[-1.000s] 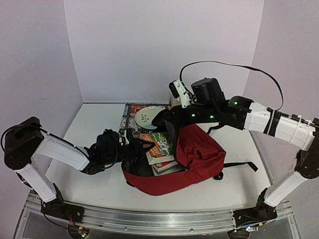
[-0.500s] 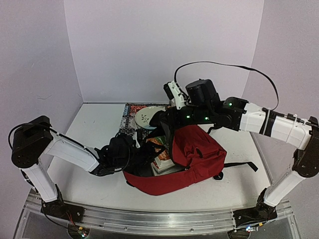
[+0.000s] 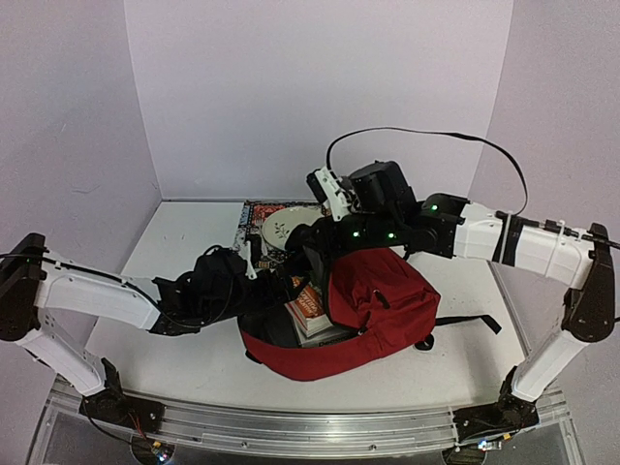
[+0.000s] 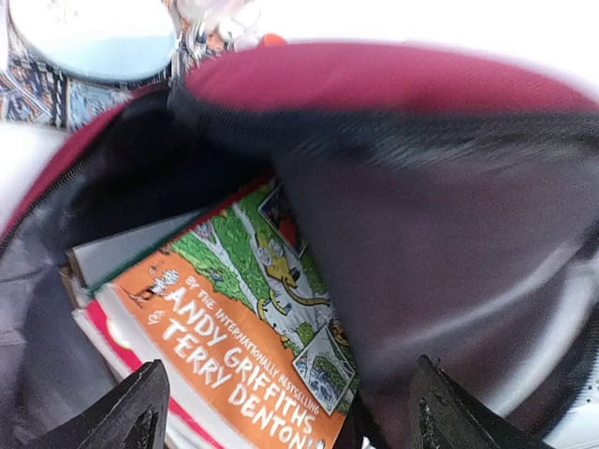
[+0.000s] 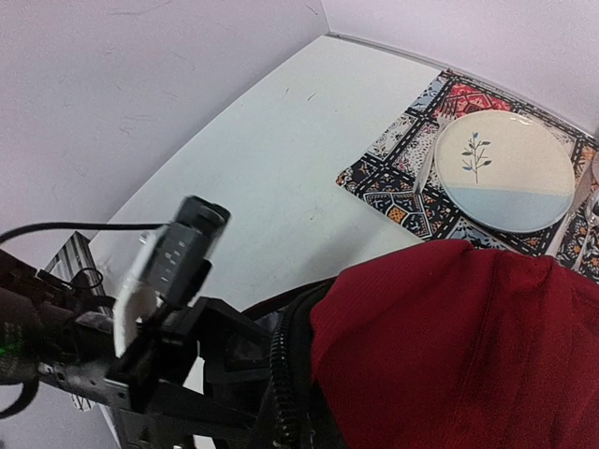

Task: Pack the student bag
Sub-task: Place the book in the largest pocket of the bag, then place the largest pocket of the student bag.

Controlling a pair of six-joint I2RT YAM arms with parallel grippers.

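Note:
The student bag point(image 3: 373, 300) lies in the middle of the table, dark red, its mouth facing left. My right gripper point(image 3: 313, 254) is shut on the upper flap point(image 4: 421, 168) and holds it up; the red fabric point(image 5: 468, 346) hides its fingertips in the right wrist view. Inside the bag lies a stack of books point(image 3: 312, 312), the top one with an orange cover point(image 4: 239, 327). My left gripper point(image 4: 285, 421) reaches into the mouth just above that book. It is open, with one finger point(image 4: 122, 416) on each side and nothing between them.
A patterned placemat point(image 5: 398, 168) with a white and pale-blue plate point(image 5: 505, 168) lies behind the bag, cutlery beside it. A black strap point(image 3: 470, 322) trails to the bag's right. White walls close off the back and both sides.
My left gripper pushed the orange book into the bag, then opened and let it go. My right arm moved slightly left with the flap still raised.

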